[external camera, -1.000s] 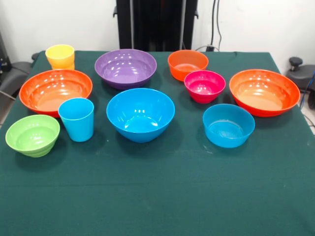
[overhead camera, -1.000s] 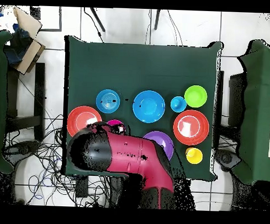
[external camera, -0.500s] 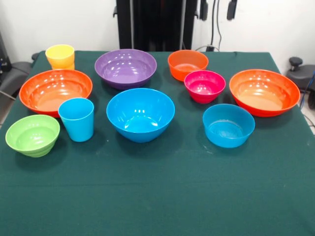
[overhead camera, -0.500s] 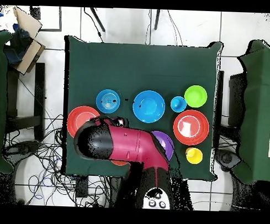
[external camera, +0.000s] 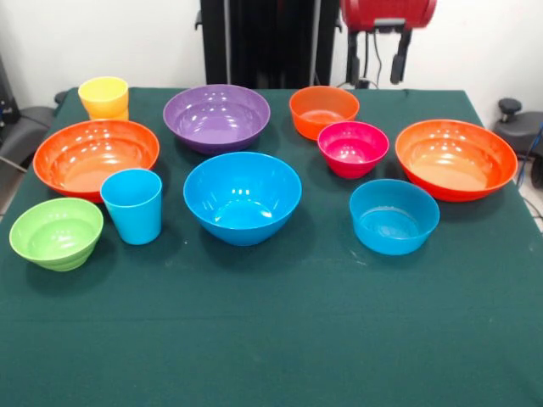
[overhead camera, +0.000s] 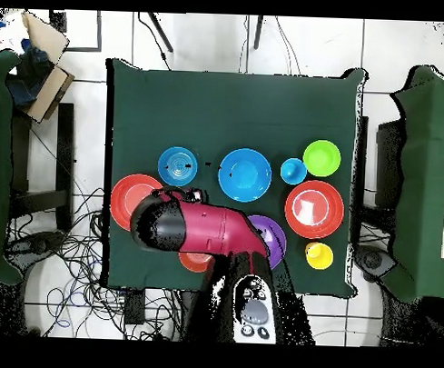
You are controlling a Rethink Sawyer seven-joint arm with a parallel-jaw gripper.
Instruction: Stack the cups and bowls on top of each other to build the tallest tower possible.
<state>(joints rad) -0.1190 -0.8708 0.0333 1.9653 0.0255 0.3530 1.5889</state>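
Observation:
My gripper (external camera: 376, 61) hangs open and empty high over the table's far side, above the small orange bowl (external camera: 323, 111) and magenta bowl (external camera: 353, 148). Around them stand the purple bowl (external camera: 216, 117), two large orange bowls (external camera: 96, 158) (external camera: 456, 158), the large blue bowl (external camera: 242, 197), the medium blue bowl (external camera: 394, 215) and the ribbed green bowl (external camera: 56, 233). The blue cup (external camera: 132, 205) and yellow cup (external camera: 103, 97) stand upright at the left. Each piece stands apart, none inside another; no tower is in view. In the overhead view the red arm (overhead camera: 201, 231) covers the magenta bowl.
Dark green cloth (external camera: 280, 339) covers the table, with a wide bare strip along its near edge. A black post (external camera: 270, 42) stands behind the far edge. Chairs (overhead camera: 40, 167) and cables lie around the table.
The arm has come down into the front view: only the finger tips showed at the top edge before, now the red head and both fingers hang lower. Cups and bowls have not moved.

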